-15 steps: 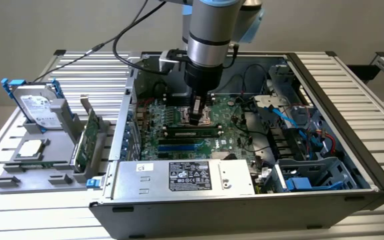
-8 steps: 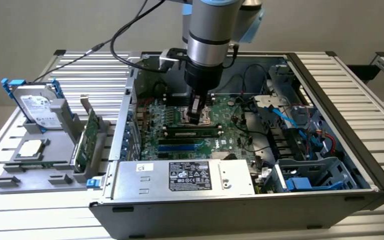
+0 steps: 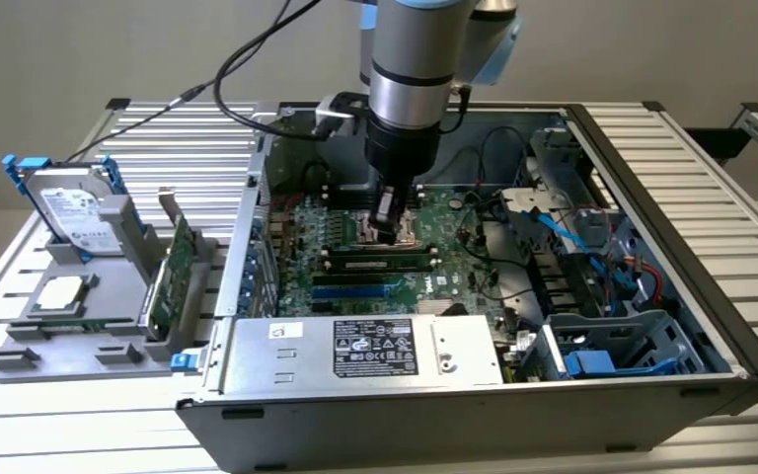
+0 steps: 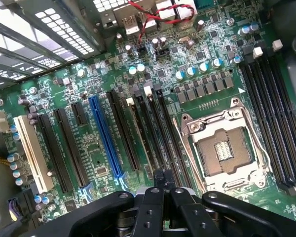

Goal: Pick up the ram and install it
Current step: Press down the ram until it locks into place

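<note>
- Fingers?
- Your gripper (image 3: 387, 237) has them pinched together with nothing visible between them. It's down inside the PC case (image 3: 418, 434), over the motherboard (image 4: 103, 163)
- And the ram?
- The ram (image 3: 379, 264) lies along a black slot, just near side of your fingertips, close to the CPU socket (image 4: 227, 153)

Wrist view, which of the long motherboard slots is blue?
The blue expansion slot, standing between black slots; the others are black, apart from a white slot at the board's edge.
</note>
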{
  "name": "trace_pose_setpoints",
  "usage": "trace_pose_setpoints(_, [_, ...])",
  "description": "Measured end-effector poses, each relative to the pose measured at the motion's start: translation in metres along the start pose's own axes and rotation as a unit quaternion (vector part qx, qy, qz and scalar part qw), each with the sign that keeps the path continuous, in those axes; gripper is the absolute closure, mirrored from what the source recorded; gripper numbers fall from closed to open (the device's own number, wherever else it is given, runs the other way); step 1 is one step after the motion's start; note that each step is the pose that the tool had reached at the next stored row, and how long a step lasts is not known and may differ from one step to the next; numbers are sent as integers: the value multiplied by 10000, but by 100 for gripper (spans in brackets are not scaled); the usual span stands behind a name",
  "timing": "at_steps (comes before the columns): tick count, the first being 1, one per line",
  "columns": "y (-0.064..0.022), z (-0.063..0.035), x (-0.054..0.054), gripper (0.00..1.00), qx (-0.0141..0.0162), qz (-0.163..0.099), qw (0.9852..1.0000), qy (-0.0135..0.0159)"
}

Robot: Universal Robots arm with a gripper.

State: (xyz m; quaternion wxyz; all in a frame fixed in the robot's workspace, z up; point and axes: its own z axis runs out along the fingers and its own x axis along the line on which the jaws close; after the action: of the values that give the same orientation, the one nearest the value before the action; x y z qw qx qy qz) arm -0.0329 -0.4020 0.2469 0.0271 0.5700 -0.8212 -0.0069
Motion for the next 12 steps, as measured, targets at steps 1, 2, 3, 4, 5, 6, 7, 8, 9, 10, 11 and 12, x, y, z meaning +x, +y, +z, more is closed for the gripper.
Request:
trace_pose_setpoints(1, [0, -1, 0, 89, 6, 52, 10000, -5])
trace_pose_setpoints(2, [0, -3, 0, 89, 14, 105, 9999, -11])
trace_pose_setpoints(3, [0, -4, 0, 89, 22, 159, 9999, -17])
trace_pose_setpoints(4, [0, -5, 0, 89, 29, 210, 9998, -23])
trace_pose_setpoints(5, [1, -6, 0, 89, 38, 262, 9996, -30])
trace_pose_setpoints(6, [1, -7, -1, 89, 50, 314, 9995, -37])
trace_pose_setpoints(7, [1, -7, -1, 89, 63, 365, 9993, -45])
trace_pose_setpoints(8, [1, -7, -2, 89, 76, 417, 9991, -53])
trace_pose_setpoints(9, [2, -7, -2, 89, 90, 471, 9988, -61])
trace_pose_setpoints(10, [2, -7, -3, 89, 104, 528, 9985, -70])
trace_pose_setpoints(11, [2, -7, -4, 89, 117, 581, 9982, -78])
trace_pose_setpoints(12, [2, -8, -4, 89, 130, 634, 9979, -85])
